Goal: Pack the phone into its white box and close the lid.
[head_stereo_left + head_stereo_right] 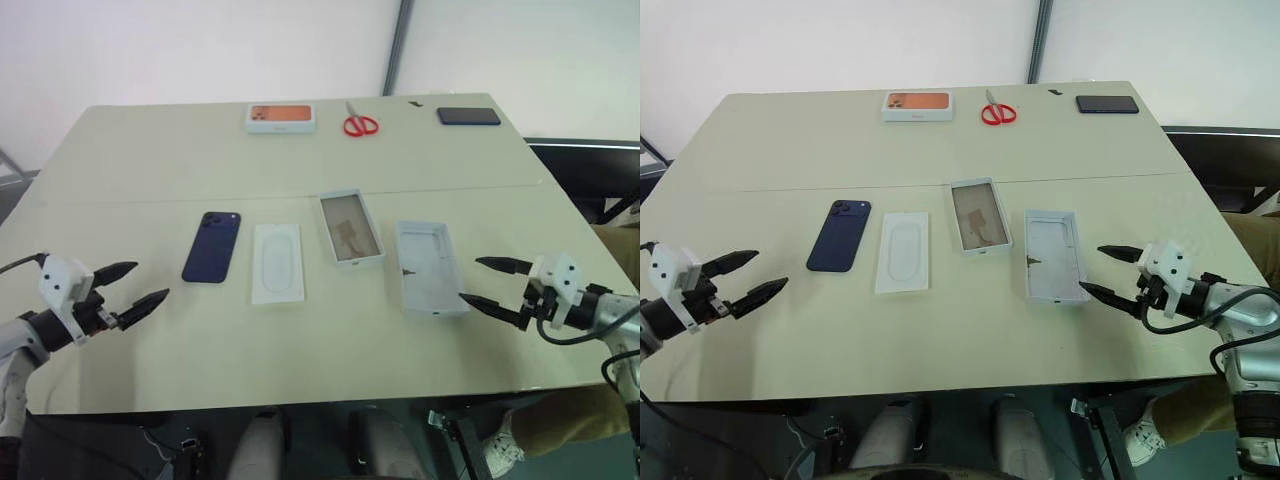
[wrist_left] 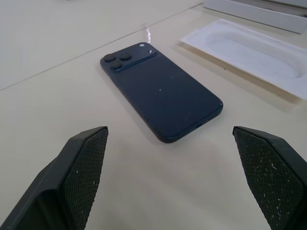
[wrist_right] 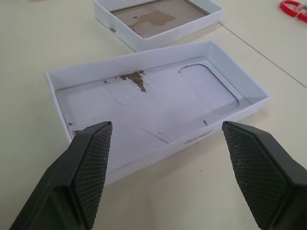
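Phone still waiting on the table, nothing packed yet

Packing has not begun, as far as I can judge: both grippers hold nothing and every part lies alone on the table.

At the lower left of the head view, the left gripper has its two black fingers spread wide, with nothing between them. It hangs over the table near the front edge and points toward the phone. The phone lies flat, back side up, left of the middle, with its camera bumps at the far end. It is close to the gripper but not touching it.

Just right of the phone lies a flat white card with an oval shape on it. Next, in the middle, sits the white box, open, with a brownish floor and nothing inside. Right of that lies the lid, inside facing up.

At the lower right, the right gripper is partly open and empty. Its fingers point at the lid, and one tip is just beside the lid's near corner.

Far back on the table are an orange-topped box, red scissors and a black slab.

The next move, I think, is for the left gripper to go down around the phone's long sides and pinch it gently. The phone is thin and flat, so it may slip.
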You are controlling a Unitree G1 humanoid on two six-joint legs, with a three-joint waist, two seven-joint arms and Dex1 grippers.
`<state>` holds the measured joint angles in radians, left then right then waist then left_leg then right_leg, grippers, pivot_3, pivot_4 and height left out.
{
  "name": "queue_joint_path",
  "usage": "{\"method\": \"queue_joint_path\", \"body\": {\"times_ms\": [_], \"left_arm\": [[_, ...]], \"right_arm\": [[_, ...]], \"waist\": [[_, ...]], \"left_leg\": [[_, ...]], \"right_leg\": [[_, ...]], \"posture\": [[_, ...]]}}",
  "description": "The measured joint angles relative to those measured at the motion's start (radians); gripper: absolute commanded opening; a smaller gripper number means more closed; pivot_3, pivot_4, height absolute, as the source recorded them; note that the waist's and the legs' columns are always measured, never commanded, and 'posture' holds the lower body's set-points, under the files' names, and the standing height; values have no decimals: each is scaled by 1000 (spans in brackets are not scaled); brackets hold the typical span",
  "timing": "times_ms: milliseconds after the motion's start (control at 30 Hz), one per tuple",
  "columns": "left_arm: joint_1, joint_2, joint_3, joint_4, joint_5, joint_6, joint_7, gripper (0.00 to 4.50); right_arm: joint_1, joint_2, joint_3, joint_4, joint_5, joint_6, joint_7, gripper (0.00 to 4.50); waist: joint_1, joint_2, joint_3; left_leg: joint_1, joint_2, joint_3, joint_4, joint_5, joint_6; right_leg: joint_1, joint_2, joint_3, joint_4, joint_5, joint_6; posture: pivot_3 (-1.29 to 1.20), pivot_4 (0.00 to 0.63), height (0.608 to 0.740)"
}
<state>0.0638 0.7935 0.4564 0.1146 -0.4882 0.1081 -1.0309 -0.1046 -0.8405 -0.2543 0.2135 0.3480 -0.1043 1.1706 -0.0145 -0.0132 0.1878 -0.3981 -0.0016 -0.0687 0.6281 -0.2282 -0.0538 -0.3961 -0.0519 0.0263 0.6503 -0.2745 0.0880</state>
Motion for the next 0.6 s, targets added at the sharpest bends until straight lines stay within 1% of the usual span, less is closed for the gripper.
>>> {"method": "queue_joint_path", "body": {"times_ms": [233, 600], "left_arm": [[-39, 0, 1, 27, 0, -3, 21, 4390], [-39, 0, 0, 27, 0, -3, 18, 4390]], "right_arm": [[-18, -2, 1, 27, -5, -10, -2, 3831], [-34, -2, 4, 33, -20, -11, -6, 3831]], "waist": [[0, 0, 0], [0, 0, 0]], "left_leg": [[0, 0, 0, 0, 0, 0], [1, 0, 1, 0, 0, 0]], "right_leg": [[0, 0, 0, 0, 1, 2], [0, 0, 0, 0, 1, 2]], "posture": [[0, 150, 740], [0, 150, 740]]}}
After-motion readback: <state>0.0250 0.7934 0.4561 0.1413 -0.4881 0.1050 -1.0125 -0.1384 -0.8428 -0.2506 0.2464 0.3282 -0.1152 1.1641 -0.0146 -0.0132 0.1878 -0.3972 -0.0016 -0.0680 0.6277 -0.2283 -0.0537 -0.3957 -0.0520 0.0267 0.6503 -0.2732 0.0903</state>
